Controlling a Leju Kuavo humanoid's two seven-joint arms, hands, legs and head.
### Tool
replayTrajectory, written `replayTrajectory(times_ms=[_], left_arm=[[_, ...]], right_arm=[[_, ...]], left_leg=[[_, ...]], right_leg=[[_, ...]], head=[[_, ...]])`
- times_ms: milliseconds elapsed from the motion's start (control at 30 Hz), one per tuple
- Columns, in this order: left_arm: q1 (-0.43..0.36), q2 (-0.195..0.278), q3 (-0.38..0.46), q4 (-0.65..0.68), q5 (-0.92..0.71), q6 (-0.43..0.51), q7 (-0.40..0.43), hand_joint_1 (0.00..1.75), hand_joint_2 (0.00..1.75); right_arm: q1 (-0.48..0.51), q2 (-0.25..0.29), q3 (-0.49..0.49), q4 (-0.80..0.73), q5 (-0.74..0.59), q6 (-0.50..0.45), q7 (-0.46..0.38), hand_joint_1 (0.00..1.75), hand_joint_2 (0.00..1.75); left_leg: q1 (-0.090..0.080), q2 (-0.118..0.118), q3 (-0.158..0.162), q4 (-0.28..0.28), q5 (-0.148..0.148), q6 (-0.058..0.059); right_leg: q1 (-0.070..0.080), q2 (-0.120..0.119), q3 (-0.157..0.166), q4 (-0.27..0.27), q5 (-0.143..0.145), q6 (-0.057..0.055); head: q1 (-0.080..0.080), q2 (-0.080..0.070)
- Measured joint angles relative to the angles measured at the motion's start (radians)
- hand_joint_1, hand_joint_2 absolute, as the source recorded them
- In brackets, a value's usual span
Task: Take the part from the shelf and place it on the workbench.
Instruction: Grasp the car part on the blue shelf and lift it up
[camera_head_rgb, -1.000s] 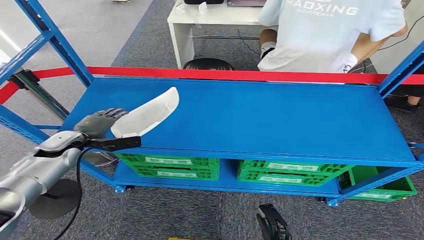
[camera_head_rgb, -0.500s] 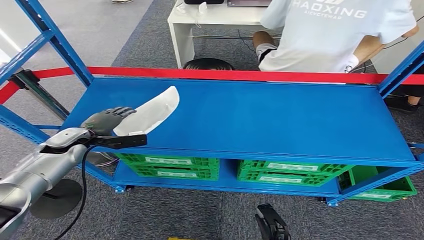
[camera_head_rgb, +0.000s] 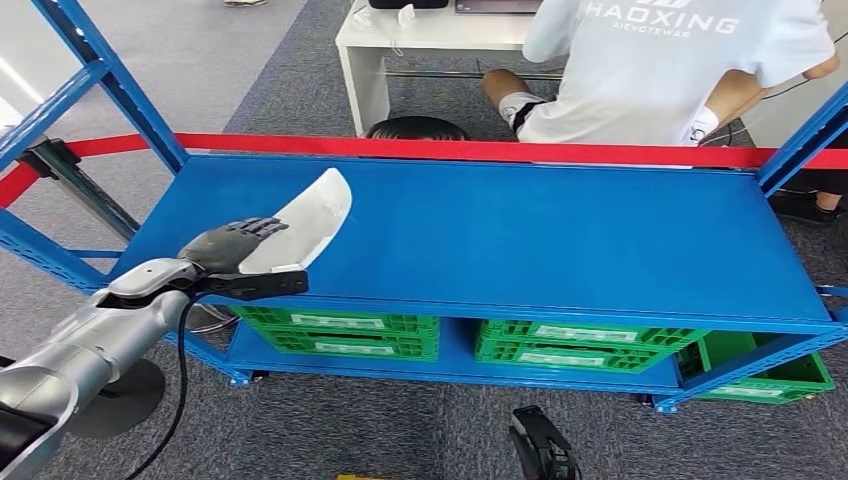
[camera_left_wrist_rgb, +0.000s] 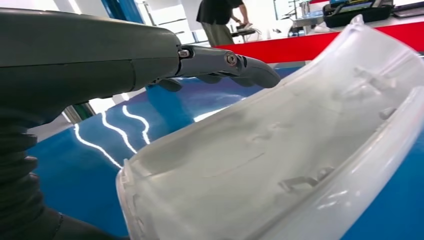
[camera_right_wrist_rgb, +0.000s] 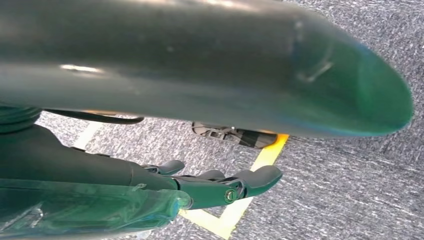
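The left hand (camera_head_rgb: 232, 247) is in at the near-left corner of the blue shelf (camera_head_rgb: 560, 240), right against the near end of the white part (camera_head_rgb: 305, 222). This is the pickup step. The part, a long curved shell of pale plastic, lies on the shelf top close to its left edge, its far tip pointing toward the red rail (camera_head_rgb: 460, 150) at the back of the shelf. In the left wrist view the fingers (camera_left_wrist_rgb: 235, 62) reach out flat over the part (camera_left_wrist_rgb: 280, 160), extended rather than curled, with blue shelf showing between them and the plastic; the thumb is hidden below. I cannot tell whether the hand has a grip on the part or only brackets it, and the part looks to be resting on the shelf. The right hand (camera_head_rgb: 542, 448) hangs low in front of the shelf, below the green crates (camera_head_rgb: 340, 335); in the right wrist view its fingers (camera_right_wrist_rgb: 250, 182) sit loosely apart over grey carpet, holding nothing. A person in a white shirt (camera_head_rgb: 680, 70) sits beyond the shelf's back rail. As I judge it, the next move calls for a firm close on that near end, then a level lift off the shelf, since a long, smooth part held by one end could swing or slip, and then the carry to the bench.
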Motion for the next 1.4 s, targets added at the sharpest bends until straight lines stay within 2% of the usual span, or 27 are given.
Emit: replayTrajectory(times_ms=[800,1267,1333,1400], left_arm=[[0.005,-0.078,-0.006,0.021,0.002,-0.008,-0.001,0.0,1.75],[0.005,-0.091,-0.02,0.027,-0.008,-0.014,-0.001,0.01,1.75],[0.005,-0.091,-0.021,0.027,-0.008,-0.013,-0.001,0.65,1.75],[0.006,-0.091,-0.024,0.028,-0.008,-0.012,-0.001,1.51,1.75]], right_arm=[[-0.008,0.0,0.004,-0.002,0.007,-0.005,0.0,0.0,0.0],[-0.008,0.0,0.006,-0.002,0.009,-0.005,0.002,0.0,0.0],[-0.008,0.0,0.006,-0.002,0.009,-0.005,0.002,0.0,0.0],[-0.008,0.0,0.006,-0.002,0.009,-0.006,0.002,0.0,0.0]], left_leg=[[0.0,0.0,0.0,0.0,0.0,0.001],[-0.001,0.0,-0.001,0.0,0.001,0.001],[-0.001,0.0,-0.001,0.0,0.001,0.001],[-0.001,0.0,-0.001,0.0,0.001,0.001]], right_leg=[[-0.001,-0.001,0.0,0.0,0.0,0.0],[-0.001,-0.001,0.0,0.0,0.001,0.001],[-0.002,-0.001,0.0,0.0,0.001,0.001],[-0.002,-0.001,0.0,0.0,0.001,0.001]], head=[[0.0,0.0],[0.0,0.0],[0.0,0.0],[0.0,0.0]])
